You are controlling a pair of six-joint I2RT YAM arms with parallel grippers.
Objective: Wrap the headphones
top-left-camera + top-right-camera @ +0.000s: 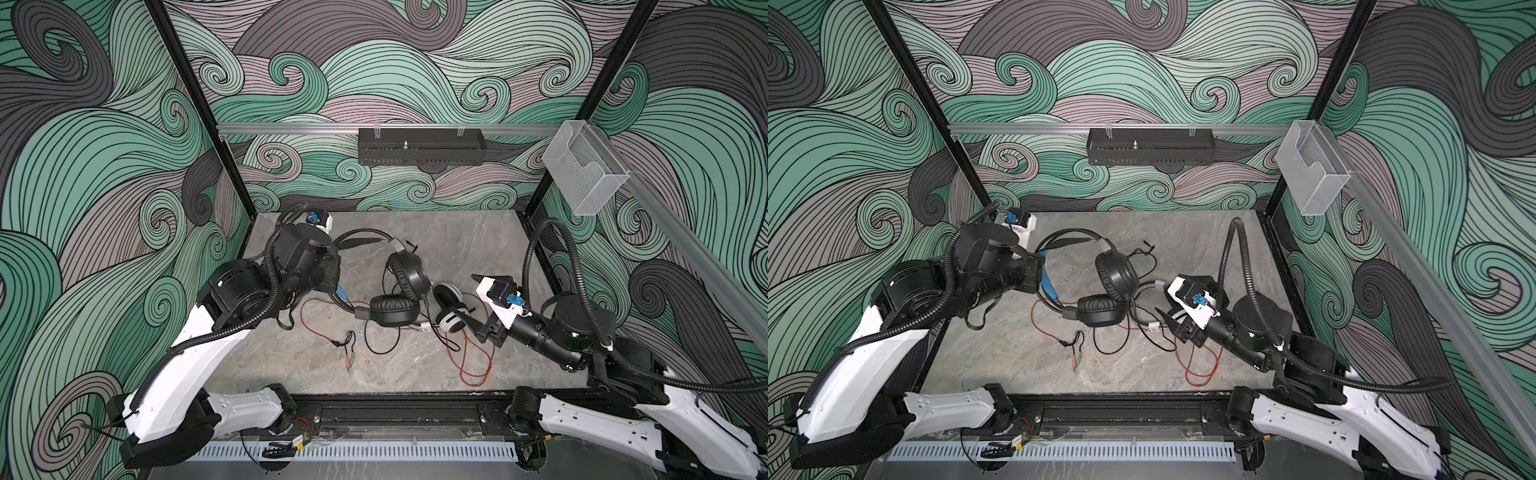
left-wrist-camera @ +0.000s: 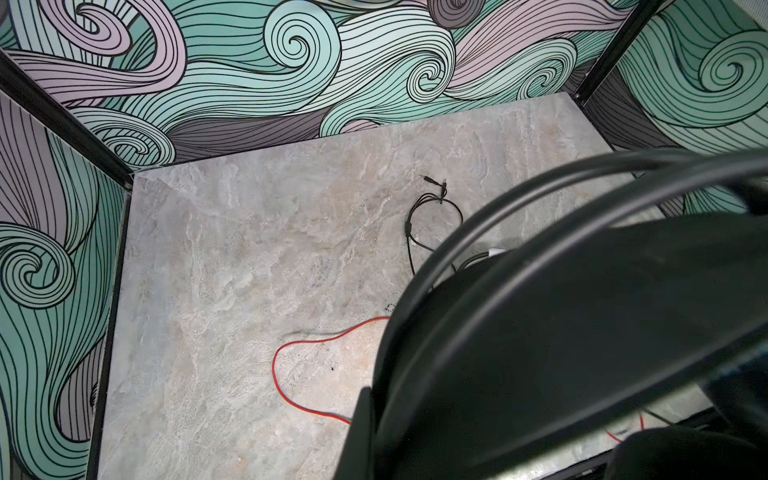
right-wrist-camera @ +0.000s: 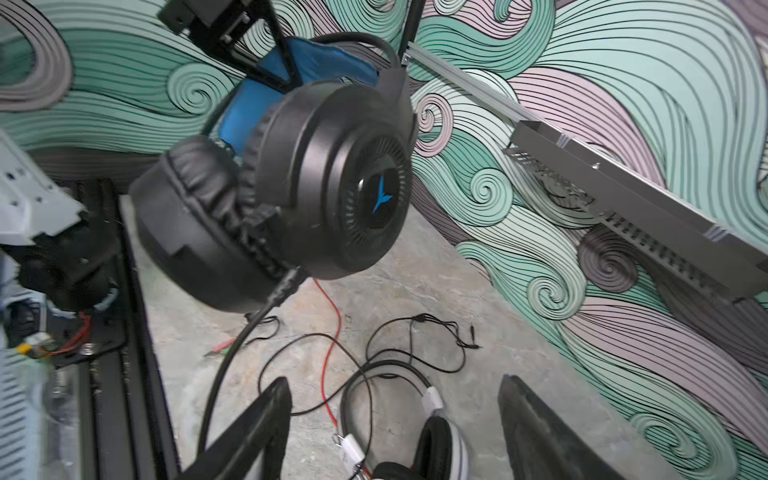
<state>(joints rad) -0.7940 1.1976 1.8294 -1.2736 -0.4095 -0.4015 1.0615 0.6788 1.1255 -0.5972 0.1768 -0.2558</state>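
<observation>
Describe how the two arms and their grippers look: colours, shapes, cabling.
The left arm and right arm have glossy white shells near the base and black cylindrical joints further out. A black corrugated hose runs along each. Each wrist carries a white camera mount with a blue plug. The right gripper has matte black, tapering fingers; the left gripper is black too.

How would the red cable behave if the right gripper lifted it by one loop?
Probably floppy: the red cable lies in loose, uneven loops on the table. It looks thin, so likely light, sagging either side of the open right gripper. It crosses a thin black cable, so lifting might snag that.
</observation>
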